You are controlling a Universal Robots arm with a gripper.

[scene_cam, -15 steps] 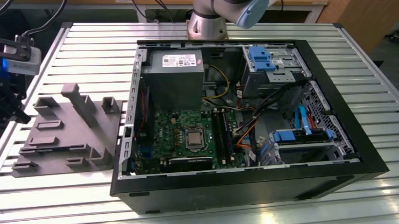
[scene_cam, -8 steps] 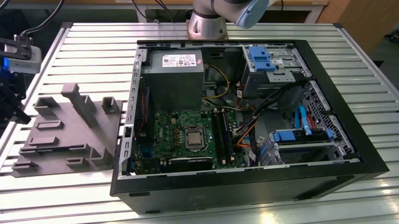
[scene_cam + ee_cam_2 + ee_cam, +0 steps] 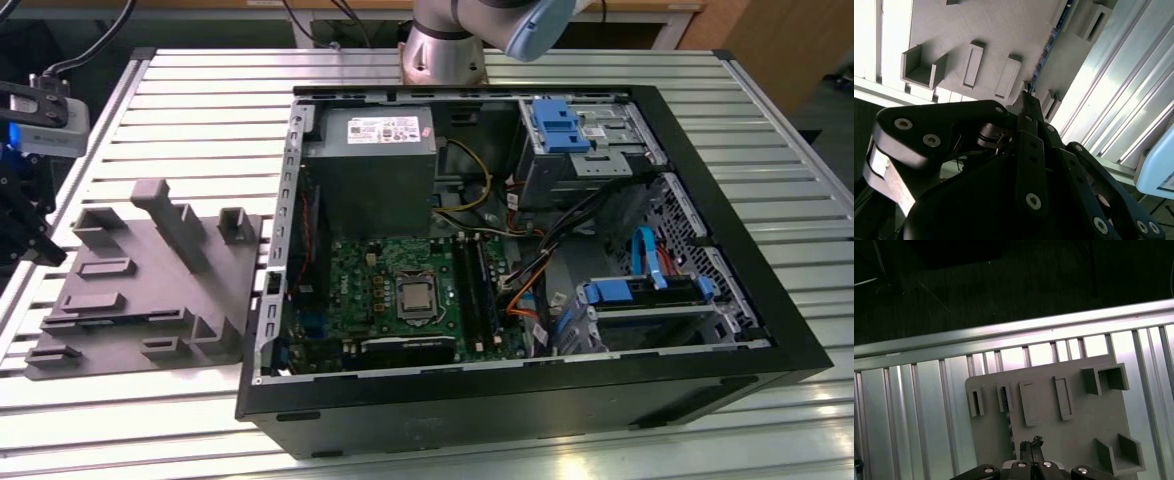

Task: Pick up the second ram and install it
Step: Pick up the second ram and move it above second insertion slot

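The second ram (image 3: 1004,399) stands on edge in a narrow slot of the grey moulded tray (image 3: 1079,420), showing as a thin dark strip. In the second wrist view the same ram (image 3: 1050,44) runs as a thin dark line with blue specks across the tray (image 3: 1004,30). My gripper (image 3: 1031,445) hangs above the tray, a little beside the ram and apart from it. Its fingers (image 3: 1026,100) are shut together with nothing between them. In the exterior view my gripper (image 3: 30,235) is at the far left edge, next to the tray (image 3: 147,290).
An open computer case (image 3: 534,260) lies on the slatted metal table (image 3: 200,100), to the exterior view's right of the tray. Inside are the green motherboard (image 3: 400,290) with long black slots (image 3: 477,285), a grey power supply (image 3: 367,150), cables and blue drive brackets (image 3: 558,125).
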